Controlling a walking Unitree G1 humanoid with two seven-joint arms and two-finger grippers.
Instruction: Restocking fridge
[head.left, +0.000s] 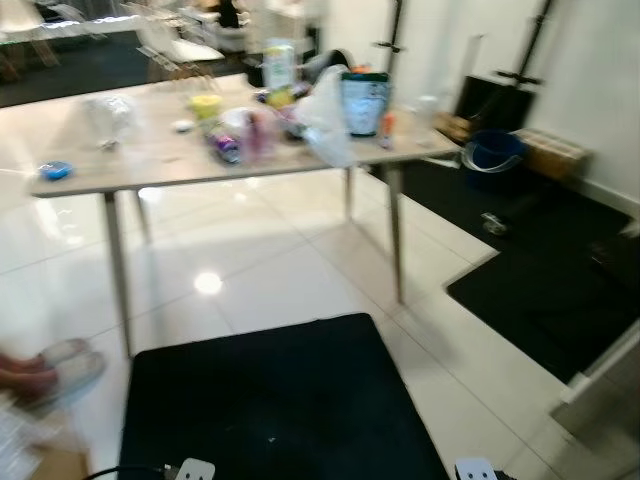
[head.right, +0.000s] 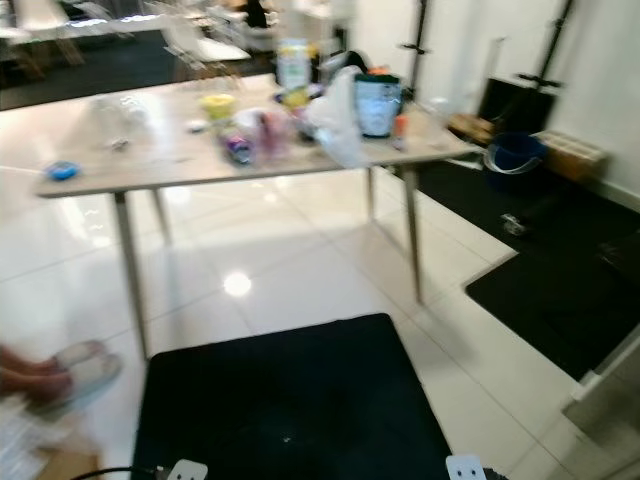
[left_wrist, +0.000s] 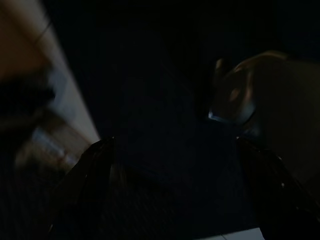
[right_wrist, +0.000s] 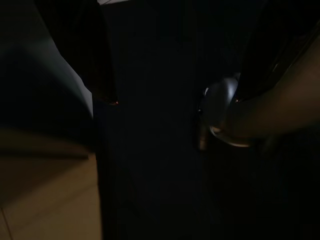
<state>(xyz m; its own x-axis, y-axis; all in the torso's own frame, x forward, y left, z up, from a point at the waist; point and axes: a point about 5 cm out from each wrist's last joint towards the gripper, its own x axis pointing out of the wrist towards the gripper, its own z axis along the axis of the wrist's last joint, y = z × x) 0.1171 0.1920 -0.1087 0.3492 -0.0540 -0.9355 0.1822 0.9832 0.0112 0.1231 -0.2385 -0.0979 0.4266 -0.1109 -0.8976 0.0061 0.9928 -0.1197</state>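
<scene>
Left eye view, blurred with motion: a long pale table (head.left: 150, 165) standing on glossy white tiles, its thin legs well apart. Crowded toward its right end — a white plastic bag (head.left: 326, 115), a dark-rimmed tub with a pale label (head.left: 364, 103) just beside the bag, a tall pale container (head.left: 279, 63) behind them, a small yellow cup (head.left: 205, 104), a purple item (head.left: 226, 147) lying near the front edge. Alone near the left end, a small blue object (head.left: 56, 170). Too smeared to name the groceries any closer. On the floor nearest the camera, a black mat (head.left: 270, 400); to the right, a second black mat (head.left: 560, 290) and a blue bucket (head.left: 492, 152) by the wall. At the lower left edge, a person's foot in a pale slipper (head.left: 62, 368).

Right eye view: same scene, nothing different to report.

Left wrist view, very dark: left gripper (left_wrist: 182, 190) hanging idle over dark ground, its two black fingers (left_wrist: 92, 175) spread apart with nothing between them. A pale strip of floor off to one side.

Right wrist view, just as dark: right gripper (right_wrist: 170, 100) also hanging idle, fingers (right_wrist: 85, 60) parted and grasping nothing — a rounded silver part (right_wrist: 220, 115) catching a little light beside one of them.
</scene>
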